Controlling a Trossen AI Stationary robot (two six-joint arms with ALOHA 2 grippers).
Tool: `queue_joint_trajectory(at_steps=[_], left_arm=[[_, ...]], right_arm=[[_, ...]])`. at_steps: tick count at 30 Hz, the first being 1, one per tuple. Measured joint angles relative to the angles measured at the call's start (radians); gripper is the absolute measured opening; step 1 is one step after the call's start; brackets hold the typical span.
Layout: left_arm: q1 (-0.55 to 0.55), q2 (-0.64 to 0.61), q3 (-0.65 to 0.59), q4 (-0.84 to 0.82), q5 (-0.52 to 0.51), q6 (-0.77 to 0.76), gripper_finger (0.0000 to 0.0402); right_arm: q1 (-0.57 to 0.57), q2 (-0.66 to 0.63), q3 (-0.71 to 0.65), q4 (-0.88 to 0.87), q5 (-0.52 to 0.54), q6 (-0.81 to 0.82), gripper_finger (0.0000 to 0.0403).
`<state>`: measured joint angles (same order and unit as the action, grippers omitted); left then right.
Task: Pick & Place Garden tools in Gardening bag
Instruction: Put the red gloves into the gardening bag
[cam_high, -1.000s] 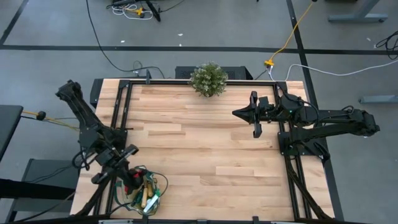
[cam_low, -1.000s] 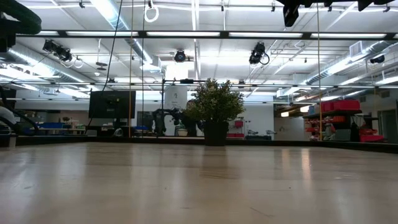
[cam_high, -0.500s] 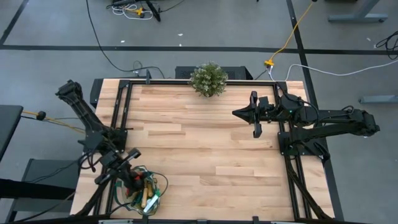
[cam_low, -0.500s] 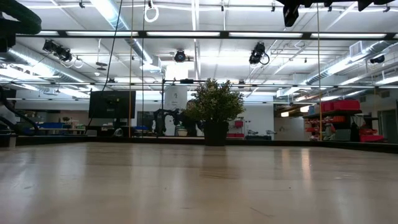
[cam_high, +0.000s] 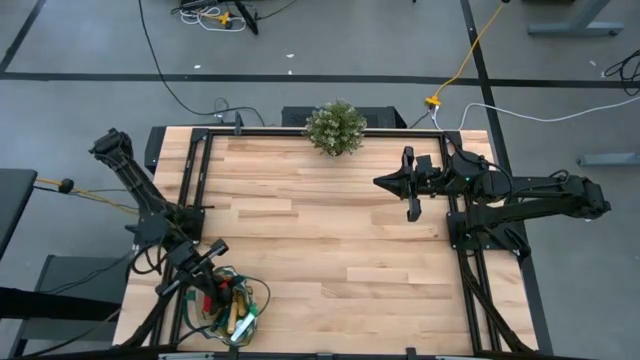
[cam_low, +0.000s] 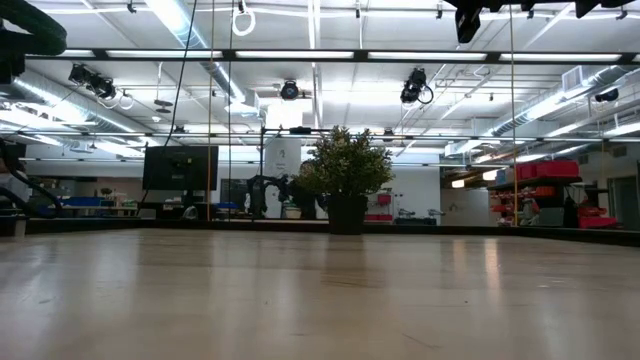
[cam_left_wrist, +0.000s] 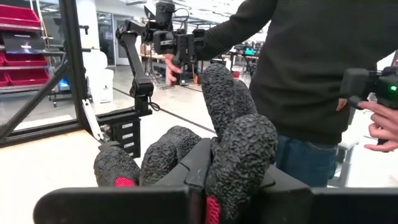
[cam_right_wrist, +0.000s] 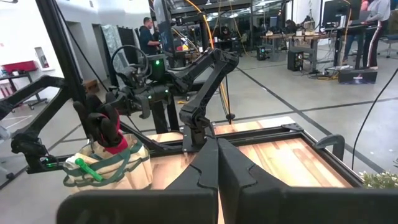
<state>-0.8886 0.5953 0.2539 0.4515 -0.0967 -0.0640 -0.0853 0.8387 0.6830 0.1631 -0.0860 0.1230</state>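
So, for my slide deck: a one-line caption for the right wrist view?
Left gripper holds black-and-red glove over the gardening bag.

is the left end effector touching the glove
Touching. In the left wrist view the glove sits between the left end effector's fingers, pressed against them; the right wrist view shows it held over the bag.

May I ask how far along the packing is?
Done: wooden-handled tools and a green spray bottle sit in the tan fabric bag. In hand: left gripper holds the black-and-red glove above it. Left: releasing it; no tool lies on the table. Right gripper waits, shut.
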Motion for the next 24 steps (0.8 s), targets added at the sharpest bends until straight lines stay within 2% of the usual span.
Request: queue_joint_trajectory(at_steps=[18, 24], left_arm=[[0.0, 0.0, 0.0, -0.013, -0.015, -0.056, 0.0053], [0.0, 0.0, 0.0, -0.029, -0.039, -0.089, 0.0102]], right_arm=[[0.0, 0.0, 0.0, 0.0, 0.0, 0.001, 0.0], [0.0, 0.0, 0.0, 0.0, 0.026, 0.034, 0.0]])
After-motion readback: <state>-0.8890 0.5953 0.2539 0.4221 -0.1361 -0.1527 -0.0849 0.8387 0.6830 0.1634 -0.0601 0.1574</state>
